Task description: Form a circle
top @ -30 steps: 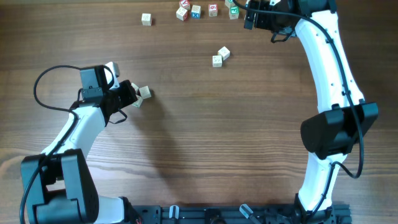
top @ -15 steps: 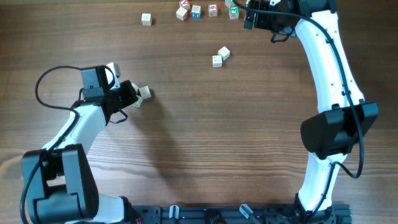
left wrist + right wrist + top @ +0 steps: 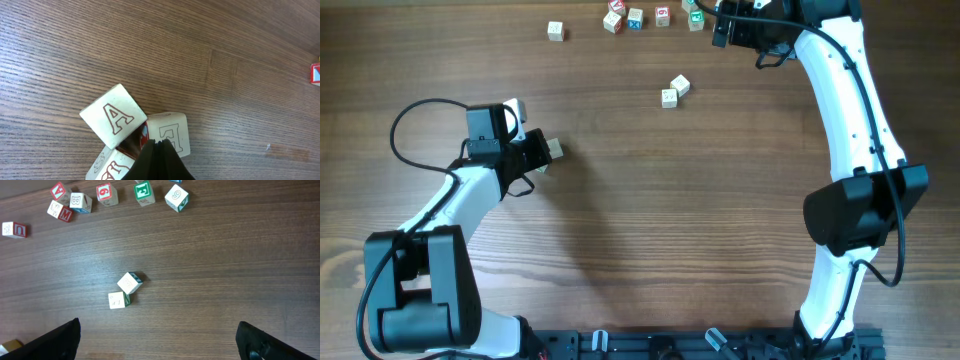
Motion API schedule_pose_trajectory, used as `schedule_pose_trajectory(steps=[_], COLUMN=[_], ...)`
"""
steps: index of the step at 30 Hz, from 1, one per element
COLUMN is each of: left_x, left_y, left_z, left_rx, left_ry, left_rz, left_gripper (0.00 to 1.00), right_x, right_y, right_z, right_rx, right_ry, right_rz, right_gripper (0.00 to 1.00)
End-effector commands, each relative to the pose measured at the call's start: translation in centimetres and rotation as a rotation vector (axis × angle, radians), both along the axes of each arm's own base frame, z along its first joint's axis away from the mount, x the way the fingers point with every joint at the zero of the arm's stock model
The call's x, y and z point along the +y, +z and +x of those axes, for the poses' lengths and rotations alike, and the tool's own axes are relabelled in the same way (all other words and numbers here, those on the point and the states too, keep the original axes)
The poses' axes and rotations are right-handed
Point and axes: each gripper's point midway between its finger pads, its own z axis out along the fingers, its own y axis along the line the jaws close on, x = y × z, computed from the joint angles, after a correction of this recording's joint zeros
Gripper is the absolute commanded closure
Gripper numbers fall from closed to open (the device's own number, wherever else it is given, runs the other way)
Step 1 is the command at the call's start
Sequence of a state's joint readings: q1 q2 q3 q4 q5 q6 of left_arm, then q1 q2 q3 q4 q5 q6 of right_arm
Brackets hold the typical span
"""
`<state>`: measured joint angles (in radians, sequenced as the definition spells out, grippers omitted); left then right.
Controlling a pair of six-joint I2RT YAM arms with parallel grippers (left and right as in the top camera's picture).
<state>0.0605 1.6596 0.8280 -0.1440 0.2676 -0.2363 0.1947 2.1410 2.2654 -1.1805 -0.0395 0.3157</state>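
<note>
No finished circle shows, only a tight group of three pale wooden cubes [image 3: 554,149] at the table's left. In the left wrist view these are an "A" cube [image 3: 114,121], an "F" cube [image 3: 170,131] and a third cube [image 3: 112,167] cut off by the frame's bottom edge. My left gripper [image 3: 159,146] is shut, and its black tips are over the near edge of the right-hand one of the three cubes without holding any of them. My right gripper [image 3: 160,340] hangs open high above the table's far right [image 3: 725,25], holding nothing.
Two touching cubes [image 3: 673,91] lie in the far middle of the table and appear in the right wrist view [image 3: 125,291]. A loose row of several coloured letter cubes [image 3: 635,18] runs along the far edge, with one apart [image 3: 555,31]. A red cube [image 3: 315,74] sits at the left wrist view's right edge.
My left arm has swung a little right. The right arm has not moved.
</note>
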Motion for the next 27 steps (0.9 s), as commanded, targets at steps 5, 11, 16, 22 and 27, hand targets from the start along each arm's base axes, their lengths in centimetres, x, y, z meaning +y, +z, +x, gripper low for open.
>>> schedule_pose_trajectory(steps=[5, 11, 16, 22, 27], left_x=[0.9, 1.1, 1.7, 1.7, 1.7], left_y=[-0.6, -0.7, -0.8, -0.8, -0.8], left_z=[0.0, 0.0, -0.1, -0.1, 0.0], left_rx=[0.015, 0.019, 0.028, 0.028, 0.025], left_ry=[0.044, 0.065, 0.107, 0.107, 0.108], left_rz=[0.04, 0.041, 0.052, 0.052, 0.051], left_gripper=[0.96, 0.96, 0.96, 0.96, 0.96], right_x=[-0.3, -0.3, -0.3, -0.3, -0.3], right_y=[2.1, 2.1, 2.1, 2.1, 2.1], right_z=[-0.1, -0.1, -0.1, -0.1, -0.1], right_rx=[-0.049, -0.049, -0.049, -0.049, -0.049], right_ry=[-0.009, -0.008, -0.009, -0.009, -0.009], right_rz=[-0.004, -0.004, -0.004, -0.004, -0.004], right_gripper=[0.0, 0.0, 0.0, 0.0, 0.0])
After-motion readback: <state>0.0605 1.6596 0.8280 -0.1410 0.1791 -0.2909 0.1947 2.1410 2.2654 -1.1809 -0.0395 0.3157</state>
